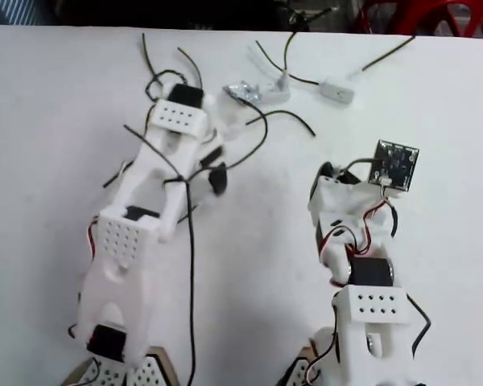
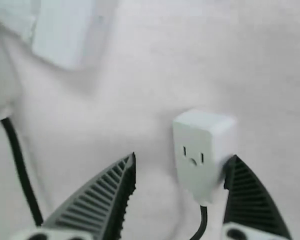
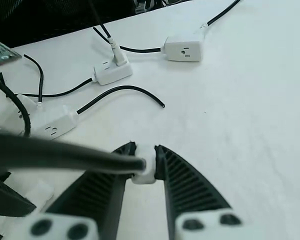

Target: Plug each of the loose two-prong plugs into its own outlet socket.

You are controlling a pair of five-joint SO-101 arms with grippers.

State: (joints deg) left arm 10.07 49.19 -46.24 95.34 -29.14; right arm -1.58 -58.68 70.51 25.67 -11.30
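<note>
**Right arm has a plug, now the fiddly bit**

The right pincer [image 3: 145,155] is clamped on a small white two-prong plug [image 3: 142,176] with a black cord, low over the white table [image 3: 240,125]. I'm using the white outlet block with a plug already seated in it [image 3: 107,75] as my reference. The held plug is well short of that block, on the arm's side. One empty white outlet block [image 3: 57,127] lies between the reference block and the pincer, and another [image 3: 182,50] sits near the reference block, a bit farther off.

The left pincer [image 2: 184,159] is spread wide around a white socket block on a black lead [image 2: 202,145]. One finger touches its side and the other is well apart.

My take: squeeze the left pincer shut on that block first, or it'll skate. I can't see the prongs, so square them to the slots before pushing straight in, and watch for the cord twisting the plug.
</note>
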